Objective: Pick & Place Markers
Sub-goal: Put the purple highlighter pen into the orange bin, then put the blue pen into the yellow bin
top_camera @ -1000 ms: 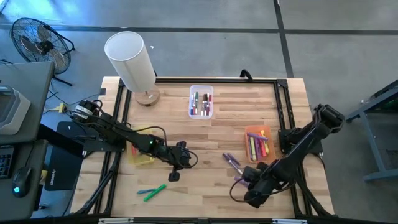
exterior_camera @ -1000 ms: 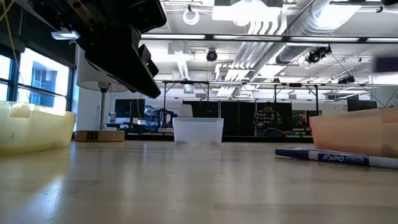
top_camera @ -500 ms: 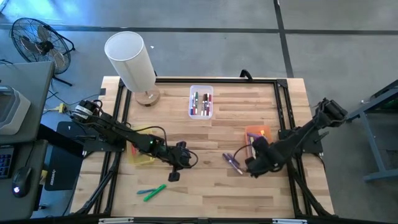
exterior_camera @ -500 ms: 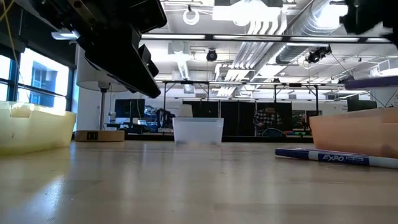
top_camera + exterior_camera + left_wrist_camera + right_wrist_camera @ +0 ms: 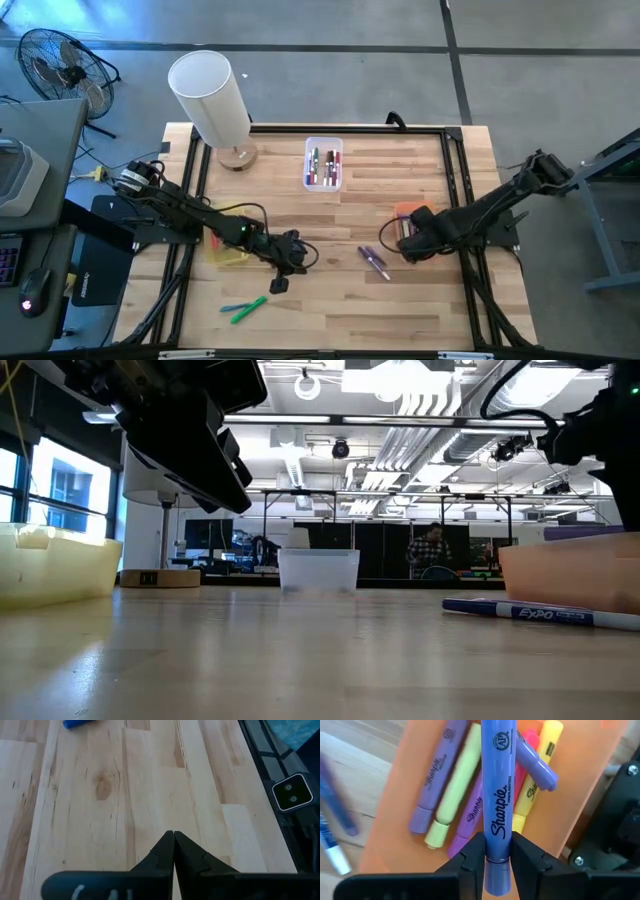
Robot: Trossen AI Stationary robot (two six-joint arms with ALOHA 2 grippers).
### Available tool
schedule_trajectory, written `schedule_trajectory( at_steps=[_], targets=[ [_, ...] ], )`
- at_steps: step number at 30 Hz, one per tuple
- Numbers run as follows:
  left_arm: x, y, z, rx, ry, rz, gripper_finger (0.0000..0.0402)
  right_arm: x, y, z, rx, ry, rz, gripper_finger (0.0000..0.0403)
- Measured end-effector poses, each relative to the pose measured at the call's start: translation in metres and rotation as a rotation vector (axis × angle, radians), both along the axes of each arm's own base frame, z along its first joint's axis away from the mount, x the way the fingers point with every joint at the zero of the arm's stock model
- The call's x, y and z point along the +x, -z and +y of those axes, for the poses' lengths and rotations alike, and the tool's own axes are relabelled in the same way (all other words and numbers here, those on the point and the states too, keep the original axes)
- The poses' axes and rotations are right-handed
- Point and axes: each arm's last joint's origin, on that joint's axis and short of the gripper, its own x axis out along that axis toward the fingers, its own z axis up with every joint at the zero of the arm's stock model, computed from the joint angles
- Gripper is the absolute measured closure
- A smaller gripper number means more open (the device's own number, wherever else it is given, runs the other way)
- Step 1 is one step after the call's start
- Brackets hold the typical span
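My right gripper hangs over the orange bin, shut on a purple marker. In the right wrist view, several purple, yellow and pink markers lie in the orange bin under it. My left gripper is shut on nothing above bare wood mid-table, seen shut in the left wrist view. A purple marker and a green and a blue marker lie flat on the table. A blue marker lies before the orange bin. My right gripper pinches the purple marker between its two fingers, on the barrel near one end. The marker lies about level, across the fingers. It is lifted clear, above the markers in the orange bin.
A clear bin with several markers sits at the far middle; a yellow bin lies under the left arm. A white lamp stands at the far left corner. Bare wood stretches between the two grippers. A person stands in the room beyond.
My right gripper has carried the purple marker from the table's near right part toward the far edge, and it now stands over the orange bin. In the low view the marker has moved farther away over the bin in the last half second.
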Motion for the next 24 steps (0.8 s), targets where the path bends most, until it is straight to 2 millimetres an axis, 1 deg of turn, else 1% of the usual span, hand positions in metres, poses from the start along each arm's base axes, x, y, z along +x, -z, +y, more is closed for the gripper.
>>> schedule_trajectory(
  at_steps=[4, 9, 13, 15, 17, 20, 24],
  targets=[
    [0.000, 0.000, 0.000, 0.005, 0.004, -0.005, 0.0376, -0.003, -0.008, -0.003, -0.002, -0.014, -0.060, 0.0325],
    [0.000, 0.000, 0.000, -0.001, -0.001, -0.004, 0.0318, -0.006, -0.015, -0.006, -0.032, -0.024, -0.121, 0.0293],
    [0.002, 0.000, 0.004, 0.091, -0.117, -0.039, 0.0271, -0.008, -0.019, -0.008, -0.037, -0.048, -0.142, 0.0277],
    [0.002, 0.000, 0.005, 0.126, -0.125, -0.050, 0.0260, -0.008, -0.020, -0.008, -0.045, -0.064, -0.156, 0.0275],
    [0.003, -0.002, 0.005, 0.148, -0.133, -0.046, 0.0256, -0.007, -0.021, -0.007, -0.077, -0.064, -0.190, 0.0275],
    [0.002, -0.013, -0.006, 0.205, -0.114, -0.018, 0.0255, -0.004, -0.024, -0.001, -0.144, -0.091, -0.282, 0.0277],
    [-0.008, -0.035, -0.031, 0.390, -0.129, 0.064, 0.0255, 0.000, -0.028, 0.013, -0.201, -0.160, -0.437, 0.0288]
  ],
)
